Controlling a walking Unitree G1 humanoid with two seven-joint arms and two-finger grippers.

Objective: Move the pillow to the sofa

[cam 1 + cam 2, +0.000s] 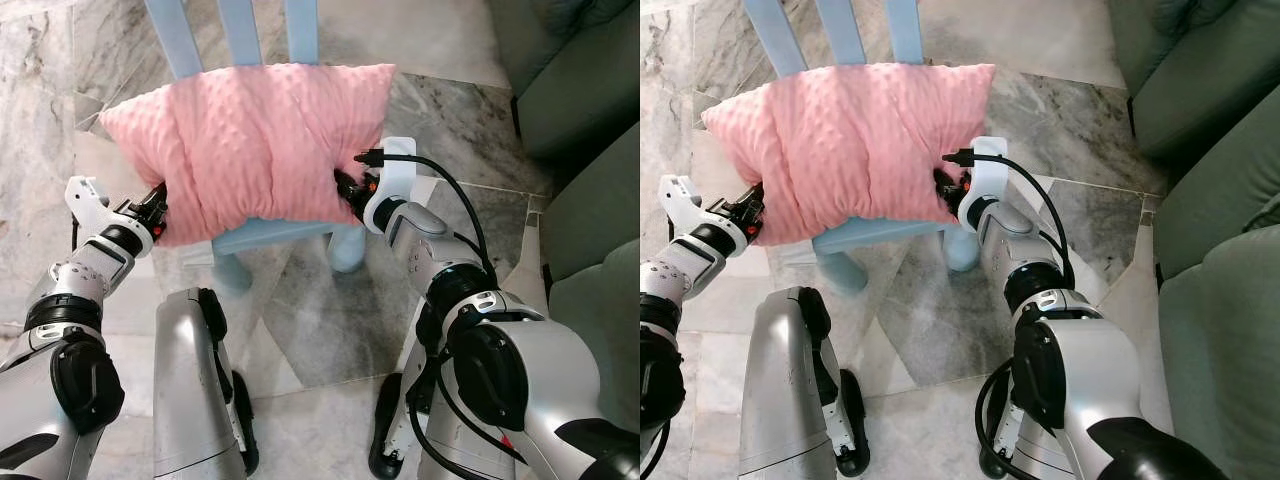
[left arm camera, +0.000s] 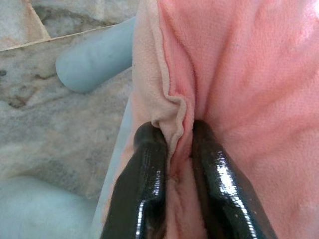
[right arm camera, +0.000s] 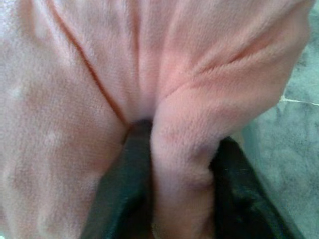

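Note:
A pink fuzzy pillow (image 1: 250, 140) lies across the seat of a light blue chair (image 1: 262, 236). My left gripper (image 1: 160, 208) is shut on the pillow's left edge; in the left wrist view the fingers (image 2: 149, 169) pinch a seam fold of the pillow (image 2: 239, 74). At the pillow's right edge, my right gripper (image 1: 345, 190) is shut on a fold of its fabric (image 3: 179, 149), with one finger (image 3: 127, 174) on each side. The green sofa (image 1: 590, 180) stands to the right.
The chair's back slats (image 1: 240, 30) rise behind the pillow and its legs (image 1: 348, 250) stand on the marble floor (image 1: 330, 320). My own legs (image 1: 190, 390) show below. The sofa's edge (image 1: 1200, 300) runs close along my right arm.

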